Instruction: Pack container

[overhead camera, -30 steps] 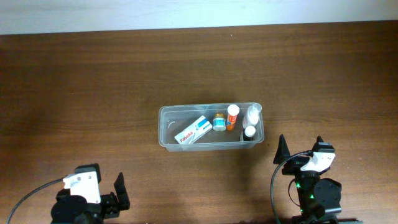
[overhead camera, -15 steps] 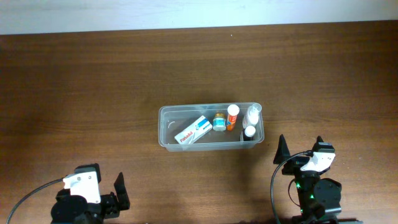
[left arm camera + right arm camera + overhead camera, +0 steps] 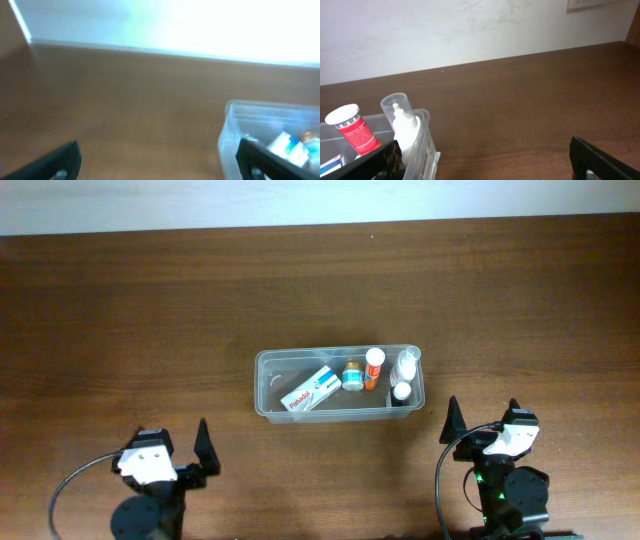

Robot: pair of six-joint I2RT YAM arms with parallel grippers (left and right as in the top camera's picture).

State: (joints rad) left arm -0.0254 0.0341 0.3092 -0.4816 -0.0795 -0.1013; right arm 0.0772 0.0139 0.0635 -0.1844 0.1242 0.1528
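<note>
Gaping wide, the left fingers (image 3: 60,161) sit in the two lower corners of their wrist view with only bare worktop (image 3: 125,110) between them. The right fingers (image 3: 376,162) are spread just as far and also grip nothing.

Ahead of both arms, at the middle of the worktop, lies the container (image 3: 272,375). Its load sits toward the right end. A white and blue box (image 3: 310,390) carries red lettering too small to read. An orange bottle (image 3: 373,368) with a white cap has fine print on its label that is also illegible. Beside the orange bottle stand a small jar (image 3: 353,377) and a clear bottle (image 3: 405,365).

Since half a second ago the left arm has swung round and moved nearer the container. The right arm and the container's load are unchanged.
</note>
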